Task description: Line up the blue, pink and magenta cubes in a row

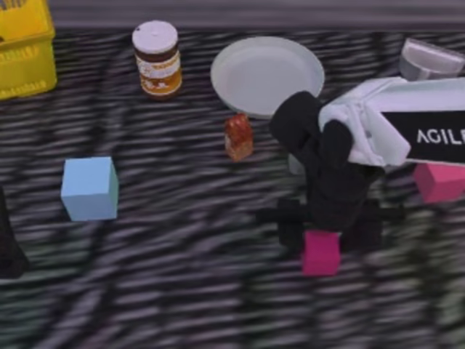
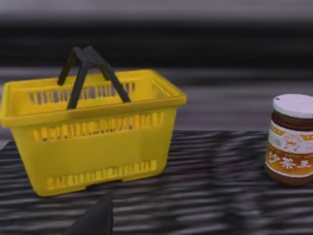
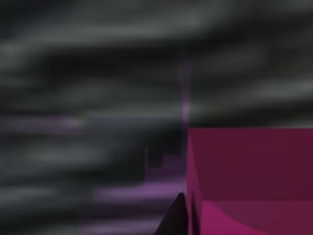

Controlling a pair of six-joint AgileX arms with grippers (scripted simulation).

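Note:
The small magenta cube (image 1: 320, 252) is at the front right of the table, and my right gripper (image 1: 325, 231) is shut on it, a dark finger on either side. In the right wrist view the magenta cube (image 3: 249, 181) fills one side, with one black fingertip (image 3: 177, 218) against its face; the other finger is hidden. The rose-pink cube (image 1: 439, 182) lies at the far right, partly under my right arm. The large light-blue cube (image 1: 90, 189) stands alone at the left. My left gripper (image 1: 9, 251) is parked at the left edge, away from the cubes.
A yellow basket (image 1: 25, 47) fills the back left corner, with a brown jar (image 1: 157, 58) to its right. A white plate (image 1: 267, 75) sits at the back centre, an orange-brown figure (image 1: 238, 136) in front of it. A grey object (image 1: 429, 59) lies at the back right.

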